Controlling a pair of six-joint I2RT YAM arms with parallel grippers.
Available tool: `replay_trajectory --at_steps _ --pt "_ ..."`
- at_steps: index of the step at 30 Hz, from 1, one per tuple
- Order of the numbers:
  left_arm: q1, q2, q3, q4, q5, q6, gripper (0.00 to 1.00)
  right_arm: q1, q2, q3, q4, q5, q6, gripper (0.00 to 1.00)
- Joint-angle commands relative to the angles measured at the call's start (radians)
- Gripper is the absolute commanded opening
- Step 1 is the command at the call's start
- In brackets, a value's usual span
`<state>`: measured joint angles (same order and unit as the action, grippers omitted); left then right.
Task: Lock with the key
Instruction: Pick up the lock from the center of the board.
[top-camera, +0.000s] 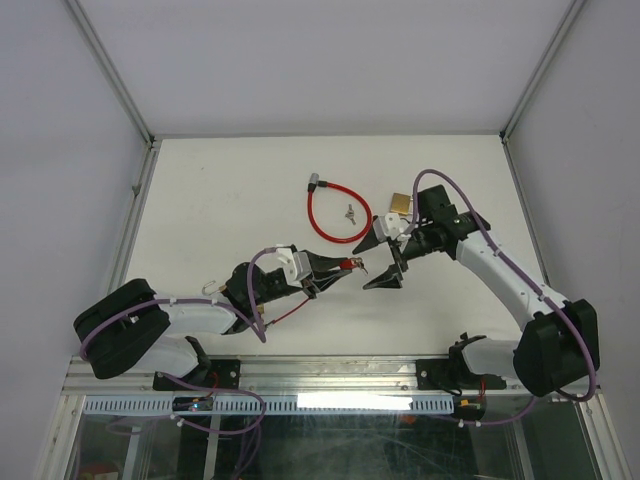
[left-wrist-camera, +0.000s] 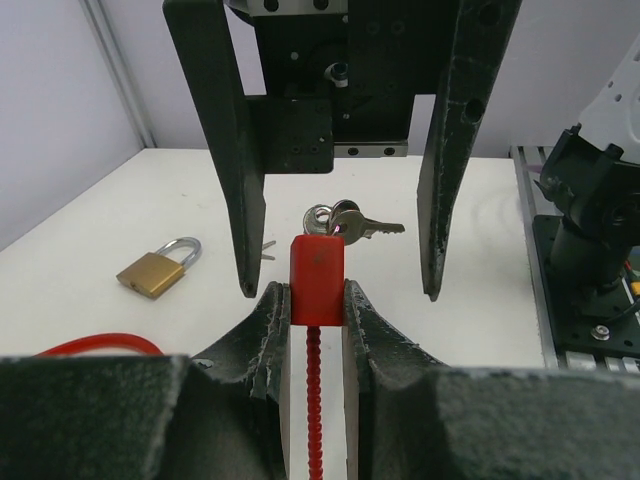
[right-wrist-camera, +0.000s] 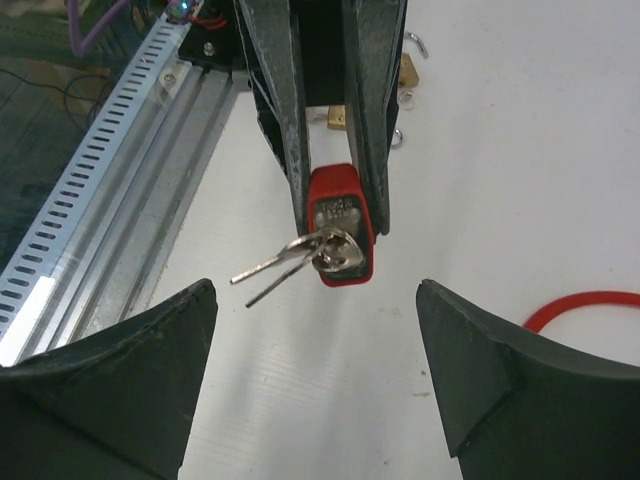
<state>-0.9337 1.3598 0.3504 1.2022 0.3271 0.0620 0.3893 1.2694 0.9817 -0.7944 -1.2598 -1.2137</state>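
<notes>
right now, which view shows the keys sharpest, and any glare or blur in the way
Left wrist view: keys and red lock sharp, the left fingers up close are soft; right wrist view: keys crisp and evenly lit, the right fingers in front slightly blurred; top view: flat light, faint shadows, keys too small to read, a blown-out bright strip on the front rail.

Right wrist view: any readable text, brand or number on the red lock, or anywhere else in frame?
Red lock: stamped marks on its metal keyway face, too blurred to read.
Keys: nothing legible.
Brass padlock: no text visible in the left wrist view; too small elsewhere.
Nothing else readable.
</notes>
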Motion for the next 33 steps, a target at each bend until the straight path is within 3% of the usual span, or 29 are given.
replay_trajectory --at_steps 1,16,21,29,33 --pt "0.021 -0.039 0.034 0.052 0.052 -0.031 0.0 0.0 -0.048 -0.004 0.023 0.067 -0.049 0.83" --pt "0.096 0.01 0.076 0.056 0.261 -0.171 0.0 0.0 -0.066 0.075 -0.013 -0.008 -0.025 0.61" --pt "0.108 0.04 0.108 0.036 0.305 -0.197 0.0 0.009 -0.068 0.108 0.007 -0.003 0.052 0.53" --pt "0.123 0.093 0.129 0.029 0.315 -0.224 0.0 0.02 -0.073 0.122 -0.014 -0.05 0.099 0.51" --pt "0.127 0.108 0.14 0.037 0.333 -0.244 0.0 0.024 -0.071 0.101 0.08 -0.034 0.236 0.41"
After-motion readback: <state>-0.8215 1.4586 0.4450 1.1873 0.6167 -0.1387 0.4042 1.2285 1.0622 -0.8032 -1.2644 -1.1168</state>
